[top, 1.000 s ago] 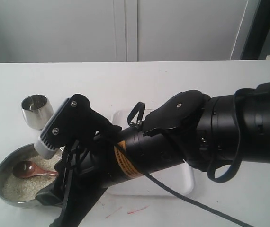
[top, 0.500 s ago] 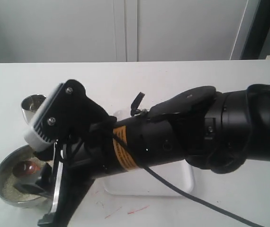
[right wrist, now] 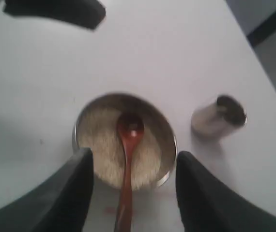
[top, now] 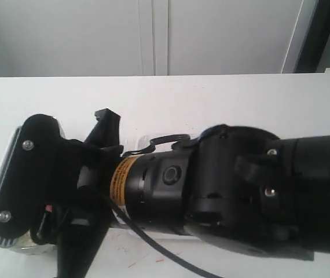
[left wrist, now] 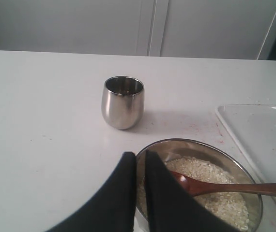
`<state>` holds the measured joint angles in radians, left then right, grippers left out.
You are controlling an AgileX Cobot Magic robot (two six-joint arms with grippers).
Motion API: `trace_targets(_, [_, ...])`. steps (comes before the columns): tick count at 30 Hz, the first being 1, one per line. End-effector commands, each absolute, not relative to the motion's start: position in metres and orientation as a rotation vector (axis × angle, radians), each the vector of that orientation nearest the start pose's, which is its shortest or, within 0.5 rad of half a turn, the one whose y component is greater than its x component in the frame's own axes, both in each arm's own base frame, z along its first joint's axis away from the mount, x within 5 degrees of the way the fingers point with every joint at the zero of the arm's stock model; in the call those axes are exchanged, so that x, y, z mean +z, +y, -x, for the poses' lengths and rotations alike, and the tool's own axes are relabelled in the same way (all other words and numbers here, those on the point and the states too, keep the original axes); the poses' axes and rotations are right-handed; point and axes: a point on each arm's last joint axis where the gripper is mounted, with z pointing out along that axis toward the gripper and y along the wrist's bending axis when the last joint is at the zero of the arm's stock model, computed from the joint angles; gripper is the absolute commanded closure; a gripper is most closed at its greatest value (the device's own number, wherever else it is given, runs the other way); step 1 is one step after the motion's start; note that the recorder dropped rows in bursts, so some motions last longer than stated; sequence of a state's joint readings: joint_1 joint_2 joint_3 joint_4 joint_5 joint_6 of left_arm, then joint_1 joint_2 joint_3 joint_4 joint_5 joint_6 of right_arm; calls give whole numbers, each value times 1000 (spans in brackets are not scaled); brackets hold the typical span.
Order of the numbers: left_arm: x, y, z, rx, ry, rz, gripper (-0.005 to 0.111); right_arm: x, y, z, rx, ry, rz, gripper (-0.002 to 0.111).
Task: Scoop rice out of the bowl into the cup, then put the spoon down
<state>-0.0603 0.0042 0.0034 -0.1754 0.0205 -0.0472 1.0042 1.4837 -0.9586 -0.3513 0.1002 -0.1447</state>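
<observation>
The steel bowl (right wrist: 82, 121) holds white rice (right wrist: 101, 145), and the wooden spoon (right wrist: 128, 140) lies scoop-down in it with its handle over the rim. My right gripper (right wrist: 134, 153) hovers above the bowl, half open, with the spoon handle between its fingers but untouched. The cup (right wrist: 219, 116) stands apart beside the bowl. In the left wrist view the cup (left wrist: 123, 102) stands upright beyond the bowl (left wrist: 196, 143), where the rice (left wrist: 215, 176) and the spoon (left wrist: 230, 187) show. My left gripper (left wrist: 139, 153) is shut well above the table, holding nothing. My right arm (top: 211, 191) hides bowl and cup in the exterior view.
A white tray (left wrist: 259, 125) lies flat next to the bowl, on the side where the spoon handle points; a sliver of the tray (top: 145, 141) shows behind my right arm. White cabinet doors stand behind the table's far edge.
My right arm has risen a little over the bowl, and now covers the bowl and cup in the exterior view. Its jaws have stayed open.
</observation>
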Motion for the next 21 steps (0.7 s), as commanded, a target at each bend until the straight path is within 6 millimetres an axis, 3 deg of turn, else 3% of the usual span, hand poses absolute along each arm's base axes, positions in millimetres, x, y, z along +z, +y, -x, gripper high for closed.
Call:
trace_targets(1, [211, -4, -56, -241, 1506, 126, 92, 279, 260, -183, 117, 1798, 1517, 64])
trace_targets(10, [211, -4, -56, -241, 1506, 126, 92, 300, 264, -193, 38, 1977, 1515, 64])
trace_targets(16, [211, -4, -56, -241, 1506, 126, 92, 280, 278, -198, 62, 2138, 1709, 64])
trace_targets(21, [211, -4, -56, -241, 1506, 126, 92, 266, 291, -207, 82, 2161, 1752, 64])
